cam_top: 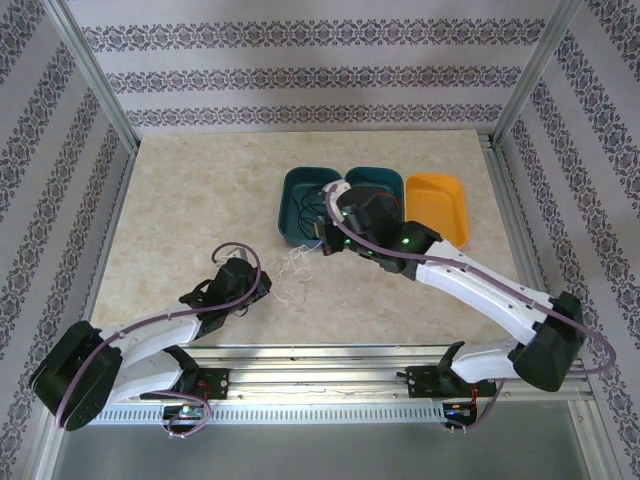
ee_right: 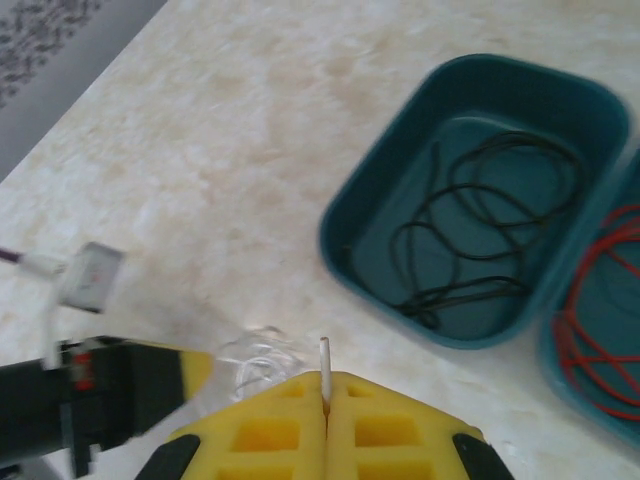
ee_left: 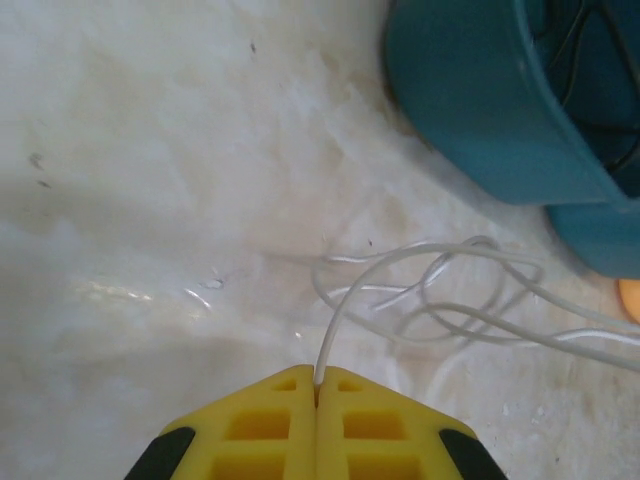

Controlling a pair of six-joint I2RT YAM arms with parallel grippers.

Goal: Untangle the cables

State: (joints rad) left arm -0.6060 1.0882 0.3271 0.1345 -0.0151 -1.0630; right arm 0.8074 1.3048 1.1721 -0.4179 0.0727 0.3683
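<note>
Left tool [ee_left: 317, 392] and right tool [ee_right: 326, 398] both pinch the thin white cable [ee_left: 440, 310]; thin black cable [ee_right: 455, 293] and thin red cable [ee_right: 565, 320] already lie in teal plastic bins [ee_right: 500, 75].

Field note: we read this as a robot test cell, not a home. Aluminium frame posts [cam_top: 92, 75] box in a marble-look tabletop [cam_top: 200, 190]. Wallpaper-patterned panels [cam_top: 320, 70] serve as walls. Left arm [cam_top: 140, 340] and right arm [cam_top: 490, 290] bolt to a slotted metal rail [cam_top: 320, 358].

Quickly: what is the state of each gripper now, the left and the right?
Left gripper: closed, holding the white cable.
Right gripper: closed, holding the white cable near its end.
</note>
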